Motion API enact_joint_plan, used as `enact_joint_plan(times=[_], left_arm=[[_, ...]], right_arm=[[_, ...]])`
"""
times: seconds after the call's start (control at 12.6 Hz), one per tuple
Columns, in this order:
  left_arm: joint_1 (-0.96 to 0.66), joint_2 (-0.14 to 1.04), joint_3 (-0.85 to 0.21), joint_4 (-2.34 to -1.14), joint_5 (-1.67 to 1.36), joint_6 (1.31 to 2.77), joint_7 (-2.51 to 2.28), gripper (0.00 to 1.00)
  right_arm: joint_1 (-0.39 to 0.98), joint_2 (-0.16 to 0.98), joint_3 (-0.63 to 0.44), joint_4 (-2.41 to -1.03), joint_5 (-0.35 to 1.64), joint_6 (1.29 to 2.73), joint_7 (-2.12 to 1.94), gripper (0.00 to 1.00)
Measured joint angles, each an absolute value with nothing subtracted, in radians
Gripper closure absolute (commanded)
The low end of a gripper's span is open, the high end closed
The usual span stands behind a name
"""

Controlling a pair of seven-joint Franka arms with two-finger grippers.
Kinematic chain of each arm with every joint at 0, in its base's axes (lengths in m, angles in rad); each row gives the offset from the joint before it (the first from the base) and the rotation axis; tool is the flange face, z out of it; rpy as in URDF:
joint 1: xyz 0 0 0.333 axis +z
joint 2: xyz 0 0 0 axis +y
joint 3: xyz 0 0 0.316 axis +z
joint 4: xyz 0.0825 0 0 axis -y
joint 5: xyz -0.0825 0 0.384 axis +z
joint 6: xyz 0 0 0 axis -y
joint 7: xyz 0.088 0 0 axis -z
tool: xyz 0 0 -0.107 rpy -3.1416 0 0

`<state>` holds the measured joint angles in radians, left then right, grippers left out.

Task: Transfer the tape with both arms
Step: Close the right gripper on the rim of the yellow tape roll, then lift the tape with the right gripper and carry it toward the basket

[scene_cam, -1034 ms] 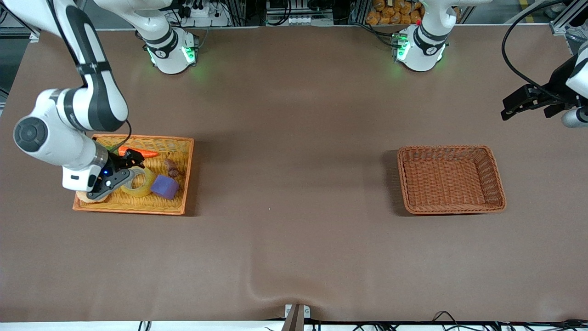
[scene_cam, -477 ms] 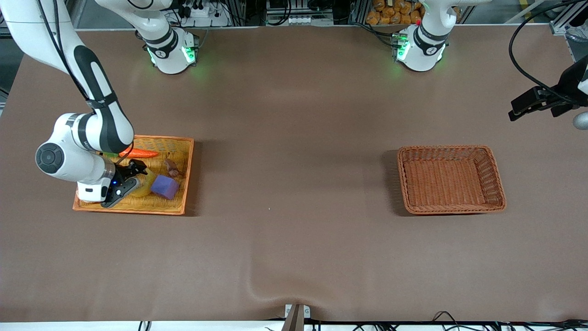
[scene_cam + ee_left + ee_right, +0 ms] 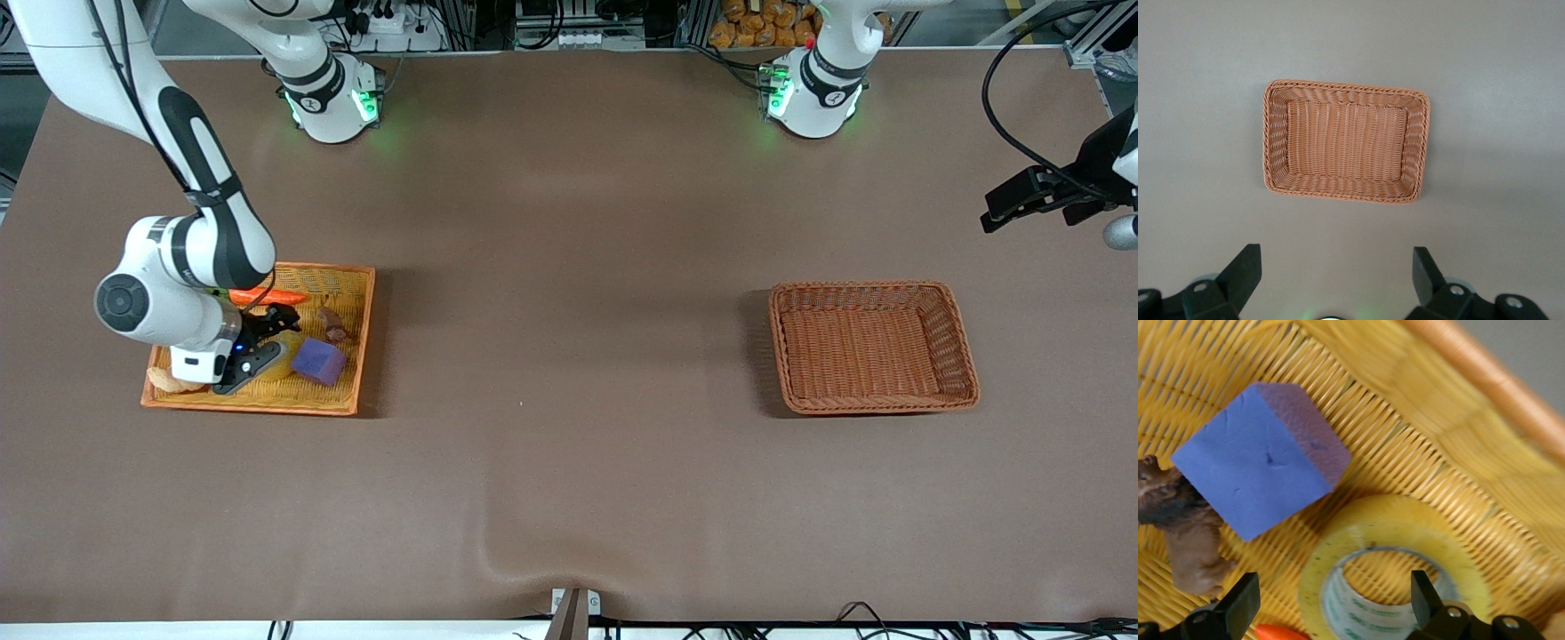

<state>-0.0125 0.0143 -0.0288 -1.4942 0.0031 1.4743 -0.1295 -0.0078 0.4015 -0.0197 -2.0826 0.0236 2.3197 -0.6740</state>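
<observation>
Yellow tape lies between the right gripper's parted jaws; left gripper waits, jaws apart.

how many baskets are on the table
2. The yellow tray basket lies toward the right arm's end of the table, holding the tape and other items, with the right hand down in it. The brown basket lies toward the left arm's end.

No readable text, labels, brand names or numbers anywhere. Small round dark marks on the robot bases at the far edge of the tabletop are too small to make out.
</observation>
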Motion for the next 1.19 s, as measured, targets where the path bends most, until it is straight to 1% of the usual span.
enact_joint_plan(times=[0.16, 0.24, 0.32, 0.4, 0.48, 0.64, 0.8, 0.95, 1.19], left_arm=[[-0.013, 0.014, -0.029, -1.494, 0.003, 1.474, -0.13, 0.0], [-0.013, 0.014, -0.03, -1.494, 0.003, 1.474, -0.13, 0.0], [-0.013, 0.014, -0.03, -1.494, 0.003, 1.473, -0.13, 0.0], [-0.013, 0.014, -0.031, -1.494, 0.003, 1.472, -0.13, 0.0], [-0.015, 0.014, -0.031, -1.494, 0.003, 1.472, -0.13, 0.0], [-0.019, 0.015, -0.033, -1.494, 0.003, 1.471, -0.13, 0.0], [-0.019, 0.017, -0.032, -1.495, 0.003, 1.471, -0.13, 0.0], [-0.019, 0.02, -0.033, -1.495, 0.003, 1.471, -0.13, 0.0], [-0.019, 0.023, -0.033, -1.495, 0.003, 1.471, -0.13, 0.0]], right_arm=[[-0.004, 0.401, -0.02, -2.119, 0.024, 2.373, -0.657, 0.28], [-0.004, 0.401, -0.02, -2.14, 0.024, 2.411, -0.657, 0.44], [-0.004, 0.401, -0.02, -2.154, 0.024, 2.429, -0.656, 0.63], [-0.004, 0.401, -0.02, -2.16, 0.024, 2.434, -0.655, 0.84], [-0.004, 0.4, -0.02, -2.16, 0.024, 2.434, -0.655, 1.0], [-0.004, 0.387, -0.02, -2.158, 0.024, 2.417, -0.655, 1.0], [-0.004, 0.345, -0.021, -2.143, 0.023, 2.348, -0.653, 1.0], [-0.001, 0.286, -0.019, -2.078, 0.023, 2.196, -0.653, 1.0], [0.048, 0.22, -0.016, -1.921, 0.023, 1.968, -0.631, 1.0]])
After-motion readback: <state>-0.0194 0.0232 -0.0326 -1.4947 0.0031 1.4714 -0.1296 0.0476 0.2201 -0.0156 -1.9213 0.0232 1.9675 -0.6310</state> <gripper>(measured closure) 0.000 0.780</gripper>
